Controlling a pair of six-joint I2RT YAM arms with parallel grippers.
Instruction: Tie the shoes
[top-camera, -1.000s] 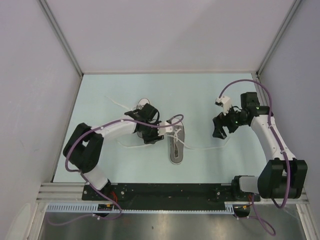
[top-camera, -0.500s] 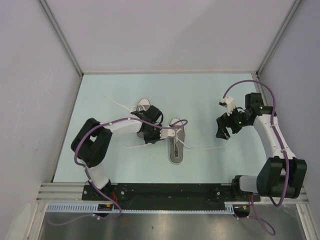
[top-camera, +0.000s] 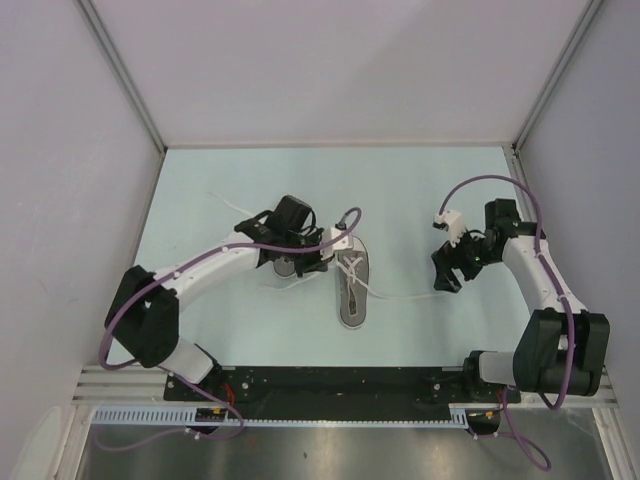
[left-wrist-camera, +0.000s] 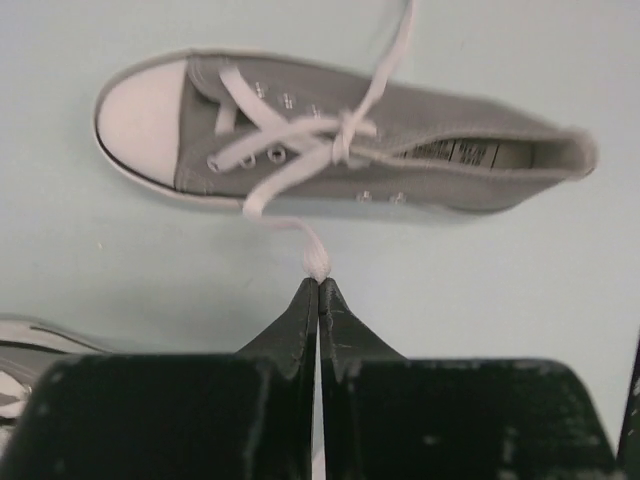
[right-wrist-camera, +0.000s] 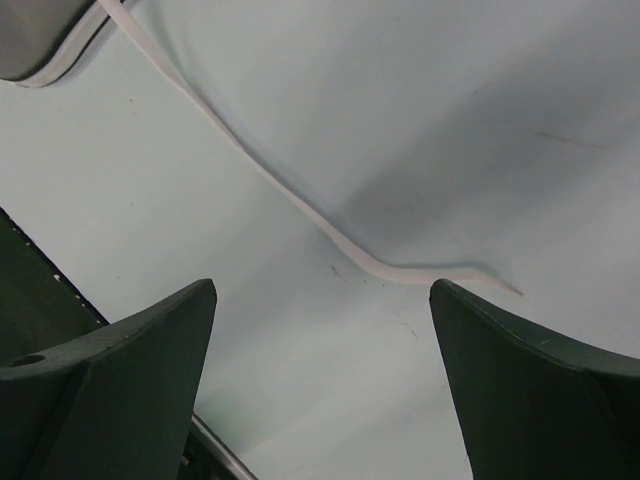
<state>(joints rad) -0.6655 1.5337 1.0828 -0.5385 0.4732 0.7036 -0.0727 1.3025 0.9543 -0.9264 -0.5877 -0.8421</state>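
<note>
From above, we are working near the middle of the desk (top-camera: 200, 180). The left gripper (top-camera: 318, 265) is hovering just beside the grey shoe (top-camera: 352, 292), and the right gripper (top-camera: 447, 278) is nearer the right edge.

In the left wrist view, its fingers (left-wrist-camera: 295, 320) are pinching together on a lace end (left-wrist-camera: 317, 262). We are judging that a gentle, level pull suits it, so it does not slip.

In the right wrist view, the fingers (right-wrist-camera: 150, 350) are standing apart over the other lace (right-wrist-camera: 330, 225), which needs centring before they close.

One shoe (top-camera: 351, 290) lies mid-tabletop (top-camera: 200, 200). The second shoe (left-wrist-camera: 25, 350) sits just left of it, partly beneath the left end effector (left-wrist-camera: 318, 292). The first shoe's lace (top-camera: 400, 296) trails right, toward the right end effector (top-camera: 447, 277).
</note>
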